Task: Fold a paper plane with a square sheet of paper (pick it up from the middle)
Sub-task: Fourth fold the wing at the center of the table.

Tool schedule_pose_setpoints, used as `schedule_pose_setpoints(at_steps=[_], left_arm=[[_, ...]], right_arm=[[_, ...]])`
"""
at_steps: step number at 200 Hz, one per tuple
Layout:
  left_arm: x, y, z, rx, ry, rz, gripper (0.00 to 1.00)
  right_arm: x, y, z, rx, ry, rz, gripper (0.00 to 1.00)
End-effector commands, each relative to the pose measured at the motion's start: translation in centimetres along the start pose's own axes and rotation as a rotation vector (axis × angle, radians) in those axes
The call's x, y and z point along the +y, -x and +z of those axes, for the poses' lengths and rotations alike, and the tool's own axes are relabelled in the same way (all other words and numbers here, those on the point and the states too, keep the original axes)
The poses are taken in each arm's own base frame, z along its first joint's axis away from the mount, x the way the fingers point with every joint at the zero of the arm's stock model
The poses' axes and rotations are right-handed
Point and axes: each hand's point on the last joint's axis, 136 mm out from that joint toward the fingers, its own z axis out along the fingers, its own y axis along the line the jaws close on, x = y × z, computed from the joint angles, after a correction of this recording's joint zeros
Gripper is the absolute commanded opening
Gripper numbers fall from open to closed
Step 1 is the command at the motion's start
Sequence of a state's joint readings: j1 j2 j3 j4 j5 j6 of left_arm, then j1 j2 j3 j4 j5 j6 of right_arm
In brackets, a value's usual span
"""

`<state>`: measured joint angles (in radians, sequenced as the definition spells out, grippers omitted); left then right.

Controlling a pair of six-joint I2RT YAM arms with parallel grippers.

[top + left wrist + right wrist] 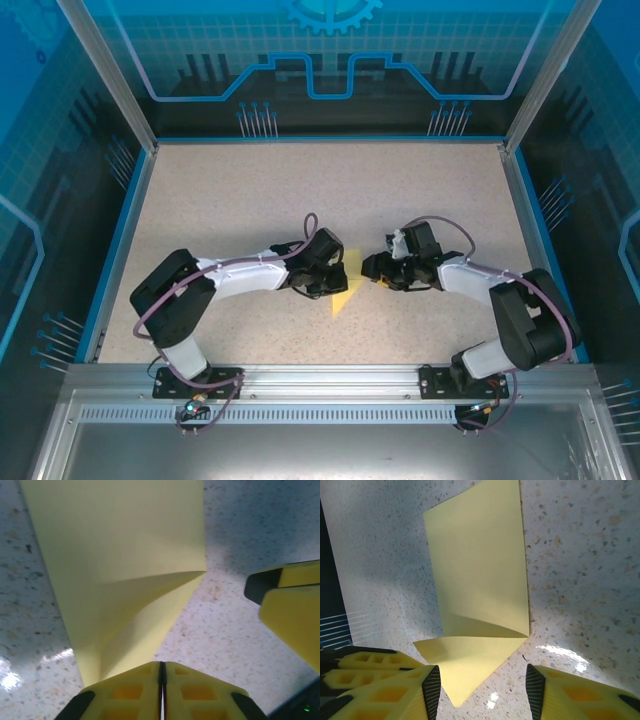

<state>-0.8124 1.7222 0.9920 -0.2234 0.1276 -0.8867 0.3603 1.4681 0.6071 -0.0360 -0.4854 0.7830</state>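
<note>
Well, the square sheet of paper [345, 296], partly folded, lies mid-frame on the speckled table [250, 200]. The left gripper [161, 666] is closed at its edge; the right gripper [480, 682] gapes beside the sheet, holding nothing.

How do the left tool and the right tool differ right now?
The left tool is shut, jaws pressed together; the right tool is open. The left tool meets the yellow paper at its edge; the right tool has nothing between its jaws. Both have yellow fingers.
</note>
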Motion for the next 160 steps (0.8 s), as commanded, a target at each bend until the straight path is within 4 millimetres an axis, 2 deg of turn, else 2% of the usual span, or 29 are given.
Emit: schedule_pose_setpoints(at_steps=[1, 32, 78, 105, 160], left_arm=[[1.1, 1.0, 0.7, -0.026, 0.064, -0.008, 0.06], [3.0, 1.1, 1.4, -0.036, 0.145, -0.023, 0.0], [6.0, 0.4, 1.9, -0.041, 0.246, -0.071, 0.0], [6.6, 0.0, 2.1, -0.036, 0.256, -0.086, 0.0], [6.8, -0.2, 2.2, -0.029, 0.259, -0.087, 0.0]], right_arm=[[0.4, -0.8, 0.7, 0.043, 0.026, 0.009, 0.51], [0.4, -1.0, 1.3, 0.057, 0.016, 0.007, 0.48], [0.6, -1.3, 2.3, 0.083, -0.001, 0.001, 0.45], [0.8, -1.2, 2.7, 0.092, -0.008, -0.005, 0.44], [1.1, -1.0, 3.5, 0.108, -0.019, -0.004, 0.39]])
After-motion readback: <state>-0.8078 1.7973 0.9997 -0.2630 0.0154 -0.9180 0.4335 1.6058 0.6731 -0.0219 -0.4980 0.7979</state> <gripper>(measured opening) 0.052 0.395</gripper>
